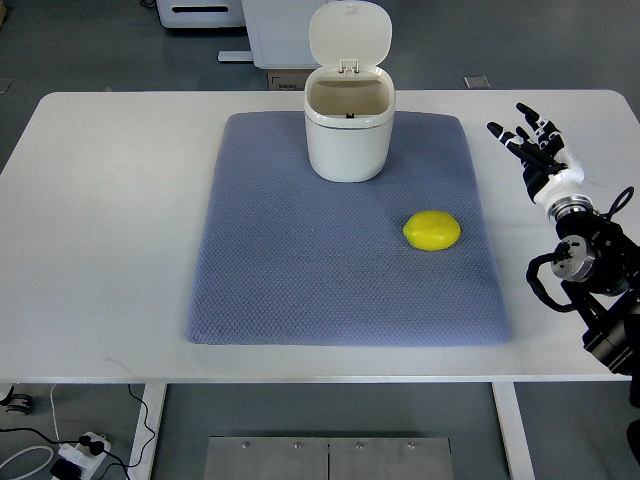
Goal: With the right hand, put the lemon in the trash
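A yellow lemon (432, 230) lies on the right part of a blue-grey mat (300, 260). A small white trash bin (348, 125) stands at the mat's far middle, its lid flipped up and its inside showing. My right hand (530, 140) hovers over the white table to the right of the mat, beyond and to the right of the lemon. Its fingers are spread and hold nothing. The right arm comes in from the lower right edge. The left arm does not show.
The white table (110, 220) carries only the mat, bin and lemon. Its front edge runs across the lower part of the picture. A power strip and cables (75, 452) lie on the floor at lower left. White cabinets stand behind the table.
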Motion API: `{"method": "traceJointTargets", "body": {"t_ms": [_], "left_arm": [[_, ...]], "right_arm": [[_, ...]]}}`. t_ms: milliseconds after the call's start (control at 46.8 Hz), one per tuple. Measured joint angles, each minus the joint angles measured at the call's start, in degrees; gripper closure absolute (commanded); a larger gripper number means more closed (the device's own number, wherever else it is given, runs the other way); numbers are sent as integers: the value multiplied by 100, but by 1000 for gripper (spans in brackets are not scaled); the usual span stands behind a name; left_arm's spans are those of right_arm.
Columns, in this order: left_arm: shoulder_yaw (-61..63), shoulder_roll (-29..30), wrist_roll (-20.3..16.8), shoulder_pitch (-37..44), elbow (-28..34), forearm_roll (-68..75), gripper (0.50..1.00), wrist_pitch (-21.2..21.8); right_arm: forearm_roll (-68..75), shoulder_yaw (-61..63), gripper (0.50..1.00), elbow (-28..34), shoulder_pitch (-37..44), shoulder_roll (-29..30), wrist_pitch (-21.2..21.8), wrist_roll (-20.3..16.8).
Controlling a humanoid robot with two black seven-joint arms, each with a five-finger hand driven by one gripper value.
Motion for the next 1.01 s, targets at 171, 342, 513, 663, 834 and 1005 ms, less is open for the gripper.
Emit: {"method": "traceJointTargets", "body": {"t_ms": [171, 342, 513, 663, 834, 1005], "left_arm": [[4, 0, 0, 10, 0, 0, 500, 3], [1, 0, -7, -8, 0, 0, 500, -4], [0, 0, -8, 1, 0, 0, 500, -5], [0, 0, -8, 2, 0, 0, 500, -5], [0, 0, -8, 2, 0, 0, 500, -5], [0, 0, -8, 2, 0, 0, 500, -5]], "right_arm": [[0, 0, 500, 0, 11, 8, 0, 0], [0, 0, 500, -1, 10, 6, 0, 0], [0, 0, 500, -1, 10, -9, 0, -1], [0, 0, 500, -1, 10, 0, 0, -1], [0, 0, 500, 7, 10, 7, 0, -1], [7, 0, 500, 9, 10, -26, 6, -11]]}}
